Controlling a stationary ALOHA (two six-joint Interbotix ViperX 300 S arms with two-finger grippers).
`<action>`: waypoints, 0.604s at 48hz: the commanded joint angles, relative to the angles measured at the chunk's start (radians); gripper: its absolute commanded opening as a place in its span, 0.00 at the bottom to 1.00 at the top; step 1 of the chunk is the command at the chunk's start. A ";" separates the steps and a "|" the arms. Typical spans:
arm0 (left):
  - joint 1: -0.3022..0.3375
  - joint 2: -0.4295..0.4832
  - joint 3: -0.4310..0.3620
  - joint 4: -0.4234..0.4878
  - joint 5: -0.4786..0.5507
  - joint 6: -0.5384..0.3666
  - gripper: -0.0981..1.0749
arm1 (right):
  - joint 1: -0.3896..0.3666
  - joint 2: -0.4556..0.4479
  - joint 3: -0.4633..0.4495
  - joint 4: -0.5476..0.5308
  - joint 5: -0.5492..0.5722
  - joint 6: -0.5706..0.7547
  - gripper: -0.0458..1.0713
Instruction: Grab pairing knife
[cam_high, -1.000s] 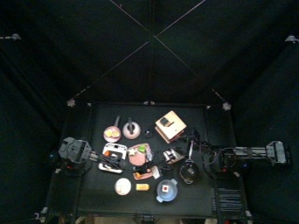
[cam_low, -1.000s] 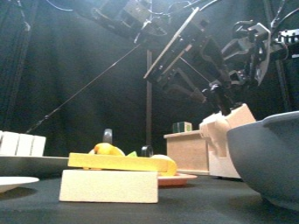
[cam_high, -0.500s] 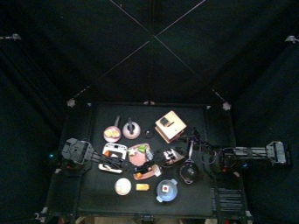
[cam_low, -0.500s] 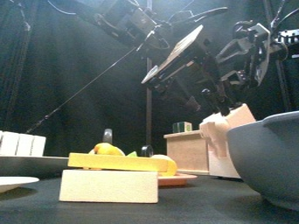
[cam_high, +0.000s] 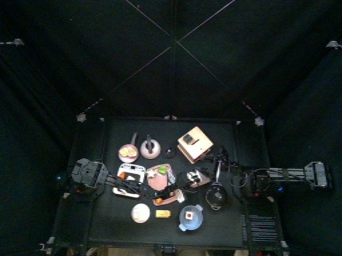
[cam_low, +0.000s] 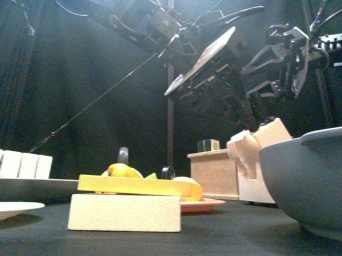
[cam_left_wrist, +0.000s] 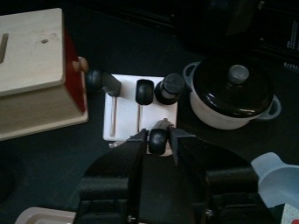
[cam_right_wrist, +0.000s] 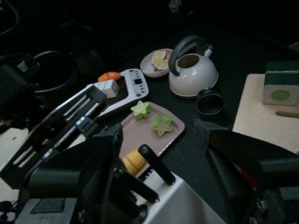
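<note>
A white knife block (cam_left_wrist: 138, 118) holds several black-handled knives; it also shows in the top view (cam_high: 198, 178) and in the front view (cam_low: 261, 140). My left gripper (cam_left_wrist: 158, 145) has reached across the table and hangs right over the block. Its jaws are closed on the black handle of the paring knife (cam_left_wrist: 158, 138) at the block's near edge. My right gripper (cam_right_wrist: 163, 175) hovers over the same block (cam_right_wrist: 176, 199) with its jaws wide apart and empty, two knife handles (cam_right_wrist: 156, 164) showing between them.
A wooden box (cam_left_wrist: 30, 74) stands beside the block on one side and a black lidded pot (cam_left_wrist: 232, 94) on the other. A blue bowl (cam_left_wrist: 278, 171) is near the pot. A kettle (cam_right_wrist: 191, 70) and a plate of green pieces (cam_right_wrist: 152, 122) lie beyond. The table is crowded (cam_high: 160, 185).
In the front view the left arm has shifted a little above the knife block. The top view shows almost no movement.
</note>
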 joint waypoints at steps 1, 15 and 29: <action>0.000 -0.032 -0.026 0.005 0.002 -0.002 0.57 | -0.002 -0.003 -0.009 -0.002 -0.005 -0.002 0.91; 0.000 -0.031 -0.023 0.002 0.002 -0.002 0.56 | -0.003 -0.003 -0.009 -0.002 -0.005 -0.002 0.91; 0.002 -0.038 -0.029 0.002 0.002 -0.002 0.56 | -0.003 -0.003 -0.009 -0.002 -0.005 -0.002 0.91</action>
